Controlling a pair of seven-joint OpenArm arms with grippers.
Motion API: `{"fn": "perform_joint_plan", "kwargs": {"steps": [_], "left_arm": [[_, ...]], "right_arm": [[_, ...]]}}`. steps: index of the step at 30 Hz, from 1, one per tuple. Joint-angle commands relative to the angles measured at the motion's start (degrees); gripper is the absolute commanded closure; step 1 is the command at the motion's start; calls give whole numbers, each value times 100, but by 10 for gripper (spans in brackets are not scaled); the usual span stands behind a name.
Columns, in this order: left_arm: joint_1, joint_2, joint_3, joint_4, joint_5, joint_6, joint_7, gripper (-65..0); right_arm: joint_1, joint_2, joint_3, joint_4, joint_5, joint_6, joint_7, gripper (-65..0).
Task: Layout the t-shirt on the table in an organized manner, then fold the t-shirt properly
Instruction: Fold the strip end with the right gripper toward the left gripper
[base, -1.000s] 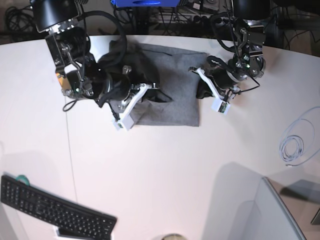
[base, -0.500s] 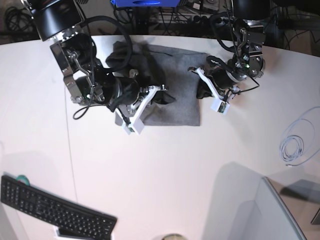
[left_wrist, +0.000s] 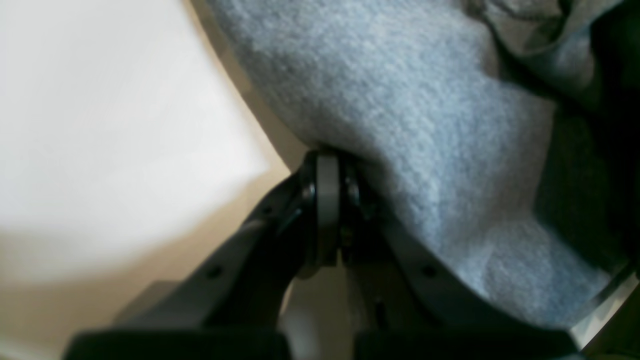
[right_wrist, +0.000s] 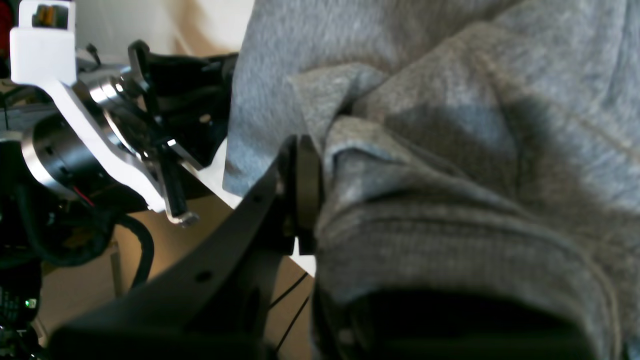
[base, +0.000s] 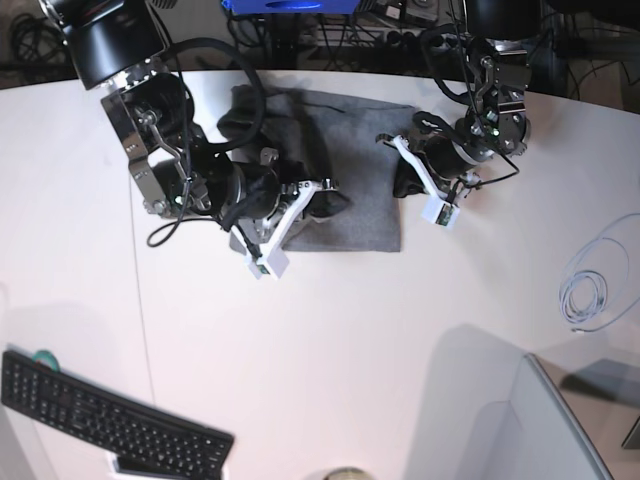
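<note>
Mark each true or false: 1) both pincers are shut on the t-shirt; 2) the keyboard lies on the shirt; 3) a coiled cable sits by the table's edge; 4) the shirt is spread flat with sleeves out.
1) True: the left pincer clamps the edge of the t-shirt, and the right pincer clamps a bunched fold.
2) False: the keyboard lies on the table, well clear of the shirt.
3) True: the coiled cable lies there.
4) False: it is folded into a compact block, with one side gathered up.
</note>
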Motion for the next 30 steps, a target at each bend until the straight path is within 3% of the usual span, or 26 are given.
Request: {"fn": "perform_joint_plan", "kwargs": {"steps": [1,10,13,24,26,30], "left_arm": [[-33,-20,-11,82,-38,-35,-59,0],[-33,-20,-38,90,-38,-35,-59,0],[-33,-28,-38,90,-38,-35,-50,0],[-33,-81,-64,134,-38,-35,-41,0],[29,-160,-64,284,-38,-35,-32,0],[231,-275,-64,811,-47,-35,-15,0]], "right_arm": [[99,-40,4,118,116,7,84,-6],[231,-49,-700,-5,116,-63,453,-6],[284,-23,-717,-163,116,-300,602,-6],[293,-40,-665,-277,116,-327,664,-21],[284,-40,-656,-286,116,-327,673,-65],[266,-40,-709,-286,116,-327,945,-260]]}}
